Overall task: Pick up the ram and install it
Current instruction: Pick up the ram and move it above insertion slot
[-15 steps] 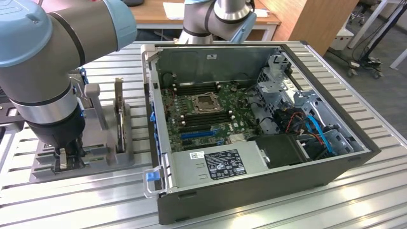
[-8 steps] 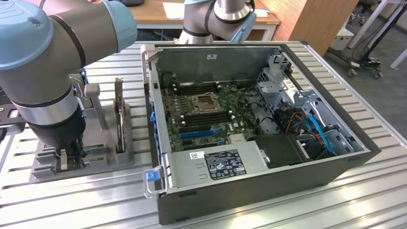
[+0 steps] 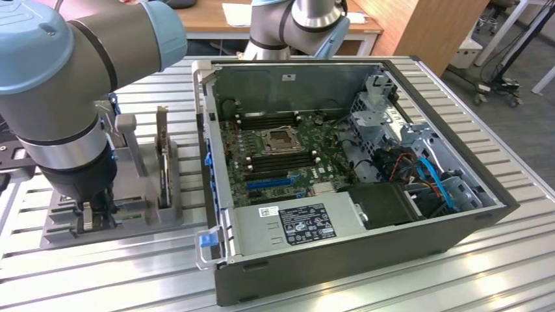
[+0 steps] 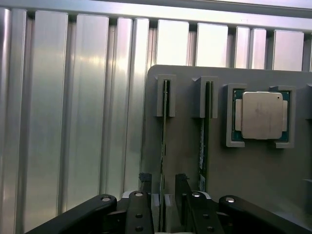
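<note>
Ram, in the wrist view, stands on edge in a slot of the grey holder, between the gripper's parted jaws, which straddle it without clamping. In the exterior view, the gripper sits low over the holder, at the exterior view's left of the open computer case.

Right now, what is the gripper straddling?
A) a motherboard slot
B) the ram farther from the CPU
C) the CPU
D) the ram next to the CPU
B: in the wrist view the gripper sits astride the ram that stands farther from the CPU, with a gap on each side.
</note>
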Robot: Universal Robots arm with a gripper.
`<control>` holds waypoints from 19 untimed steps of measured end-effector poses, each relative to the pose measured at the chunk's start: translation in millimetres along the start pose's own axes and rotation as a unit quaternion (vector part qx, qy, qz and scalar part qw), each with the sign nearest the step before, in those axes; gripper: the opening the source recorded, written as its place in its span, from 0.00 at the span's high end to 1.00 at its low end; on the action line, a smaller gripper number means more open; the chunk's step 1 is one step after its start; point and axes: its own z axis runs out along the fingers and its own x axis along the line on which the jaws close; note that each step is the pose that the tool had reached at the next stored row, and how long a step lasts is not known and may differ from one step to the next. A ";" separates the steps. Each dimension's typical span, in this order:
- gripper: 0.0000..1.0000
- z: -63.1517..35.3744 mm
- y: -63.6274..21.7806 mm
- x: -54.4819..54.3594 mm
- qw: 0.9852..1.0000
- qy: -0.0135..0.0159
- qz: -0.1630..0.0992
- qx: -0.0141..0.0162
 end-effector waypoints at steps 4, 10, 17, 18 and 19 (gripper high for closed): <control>0.67 0.8 -0.1 -0.9 1.000 0.000 0.000 0.000; 0.67 3.4 -0.1 -1.0 1.000 0.000 0.000 0.000; 0.67 3.5 -0.2 -1.0 1.000 0.000 0.000 0.000; 0.67 3.5 -0.1 -1.0 1.000 0.000 0.000 0.000; 0.69 3.4 -0.2 -1.0 1.000 0.000 0.000 0.000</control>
